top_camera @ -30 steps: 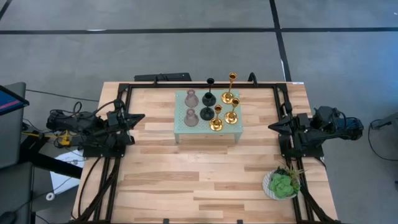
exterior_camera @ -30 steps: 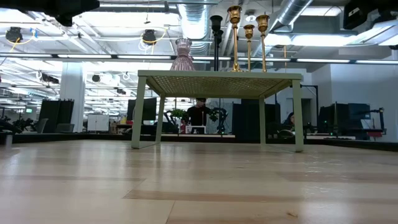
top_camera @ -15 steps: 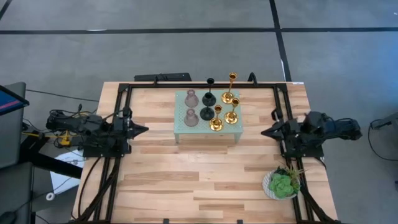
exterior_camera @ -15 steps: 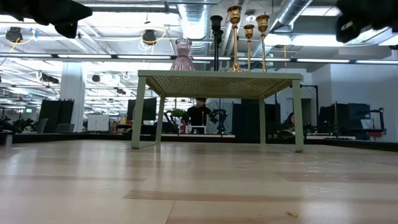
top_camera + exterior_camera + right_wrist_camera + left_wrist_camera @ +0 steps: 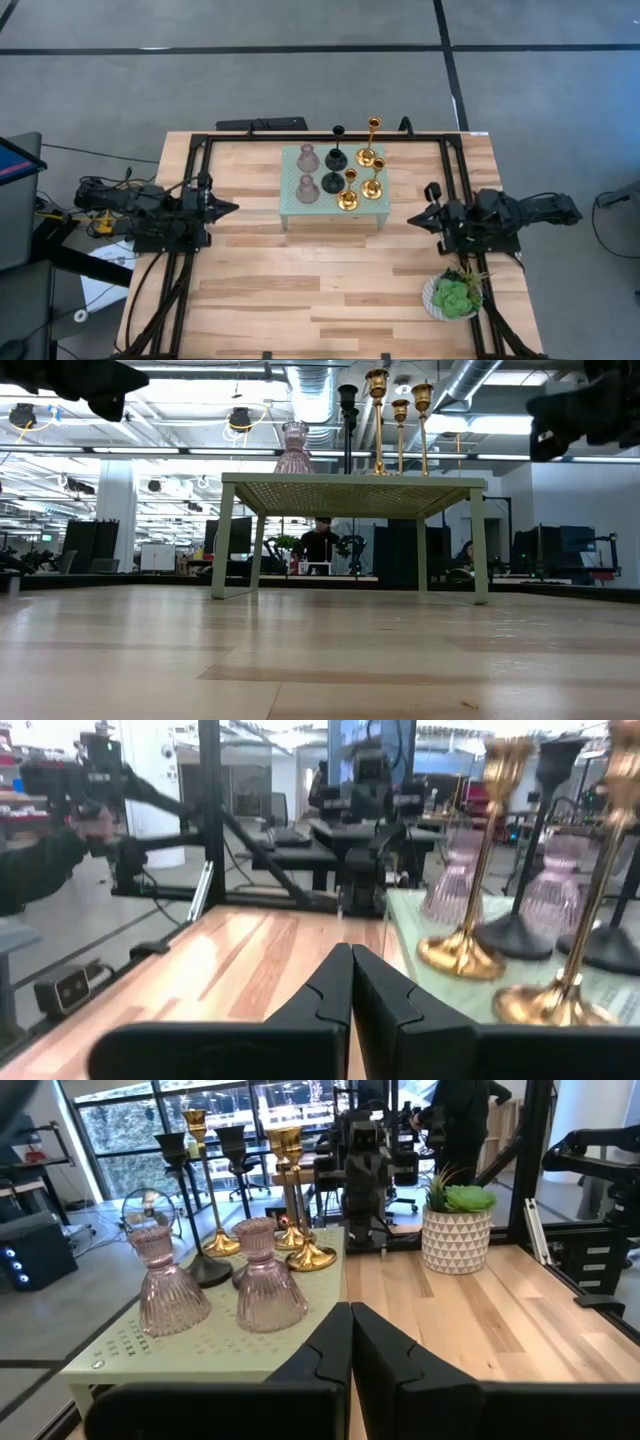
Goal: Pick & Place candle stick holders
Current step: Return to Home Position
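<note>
Seven candle stick holders stand by their round bases on a small pale green stand [image 5: 290, 205] at the table's far middle. Two are pink [image 5: 307, 158], two black [image 5: 333, 181] and three gold [image 5: 348, 199]. My left gripper [image 5: 232, 209] is shut and empty, left of the stand and pointing at it. My right gripper [image 5: 412, 219] is shut and empty, just right of the stand's near right corner. The left wrist view shows the pink holders [image 5: 265, 1280] nearest, the right wrist view the gold holders [image 5: 470, 870] nearest. Both grippers hang high in the low view, the left one [image 5: 100, 385] and the right one [image 5: 585, 410].
A green leafy plant in a white pot [image 5: 455, 297] stands at the table's near right, close in front of my right arm. Black frame rails [image 5: 190, 160] run along the table's left, right and far edges. Bare wood lies in front of the stand [image 5: 320, 280].
My right gripper has gone steadily toward the table's left and a little toward the near edge, closing on the stand's right side. My left gripper has swung a little toward the near edge and then kept still. The holders have not moved.
</note>
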